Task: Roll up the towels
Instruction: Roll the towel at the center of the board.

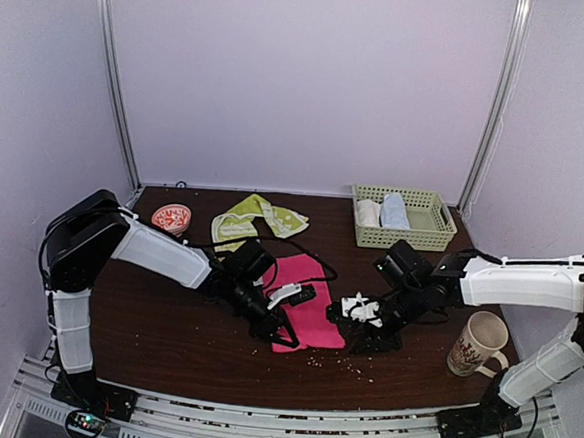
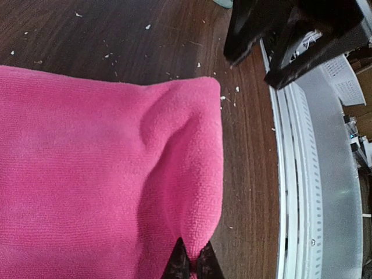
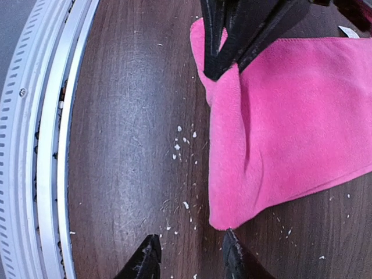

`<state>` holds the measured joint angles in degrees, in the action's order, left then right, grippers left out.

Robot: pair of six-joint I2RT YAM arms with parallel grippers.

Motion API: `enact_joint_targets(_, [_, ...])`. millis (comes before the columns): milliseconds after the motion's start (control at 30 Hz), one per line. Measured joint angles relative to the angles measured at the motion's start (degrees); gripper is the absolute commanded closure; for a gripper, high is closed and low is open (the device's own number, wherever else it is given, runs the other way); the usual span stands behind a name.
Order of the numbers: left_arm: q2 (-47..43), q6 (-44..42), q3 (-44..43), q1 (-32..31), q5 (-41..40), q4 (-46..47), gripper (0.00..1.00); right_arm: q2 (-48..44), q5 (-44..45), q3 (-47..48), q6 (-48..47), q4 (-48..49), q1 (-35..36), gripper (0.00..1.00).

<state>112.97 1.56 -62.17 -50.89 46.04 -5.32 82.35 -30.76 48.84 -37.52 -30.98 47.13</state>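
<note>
The hot-pink towel [image 1: 308, 298] lies flat on the dark table, long side running away from me. My left gripper [image 1: 286, 335] is shut on its near-left corner; in the left wrist view the pink towel [image 2: 87, 174] bunches into a raised fold between the left gripper's [image 2: 192, 265] black tips. My right gripper [image 3: 189, 257] stands open just above the wood, nothing between its fingers, one fingertip [image 3: 232, 254] beside the pink towel's [image 3: 290, 116] other near corner. The yellow-green towel [image 1: 258, 218] lies crumpled at the back, left of centre.
A green basket [image 1: 442, 226] at the back right holds a white and a light-blue rolled cloth. A small red-patterned bowl [image 1: 172, 218] stands back left, a mug [image 1: 477, 342] front right. White crumbs [image 3: 185, 139] dot the wood near the metal front rail [image 3: 46, 145].
</note>
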Motion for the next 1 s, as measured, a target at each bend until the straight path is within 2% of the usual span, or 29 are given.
enact_joint_targets(367, [2.01, 5.57, -0.13, 1.86, 5.97, 2.19, 1.00, 6.47, 9.77, 0.57, 2.29, 9.42, 8.07, 0.62])
enact_joint_targets(767, [4.04, 8.70, -1.40, 2.38, 10.12, 1.68, 1.00, 7.34, 13.92, 5.46, 4.74, 10.03, 9.79, 0.60])
enact_joint_targets(1000, [5.66, 9.55, -1.90, 2.60, 11.52, 1.57, 1.00, 12.13, 14.82, 5.77, 4.70, 11.47, 11.04, 0.61])
